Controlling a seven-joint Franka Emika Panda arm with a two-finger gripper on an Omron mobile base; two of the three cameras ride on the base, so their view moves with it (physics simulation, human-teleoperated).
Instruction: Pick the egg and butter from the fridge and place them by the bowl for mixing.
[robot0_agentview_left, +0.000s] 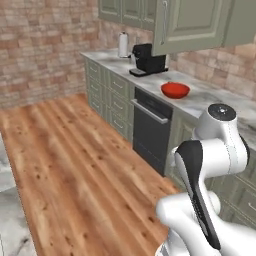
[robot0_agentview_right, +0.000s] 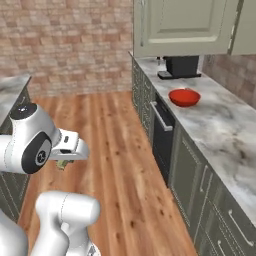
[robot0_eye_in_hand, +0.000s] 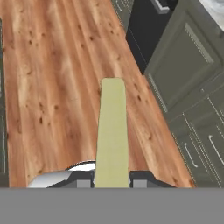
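Right now the gripper (robot0_eye_in_hand: 112, 180) is clamping tight on the butter (robot0_eye_in_hand: 112, 131), a pale yellow-green stick jutting out past its fingertips over the wooden floor (robot0_eye_in_hand: 52, 87). Seen from the right base camera, the gripper (robot0_agentview_right: 64, 162) is hanging low at the left, with a sliver of butter (robot0_agentview_right: 63, 164) peeking beneath it. Well apart, the red bowl (robot0_agentview_right: 184, 97) is sitting on the marble desk (robot0_agentview_right: 225, 130), nearer than the black coffee machine (robot0_agentview_right: 181, 66) at the far end.
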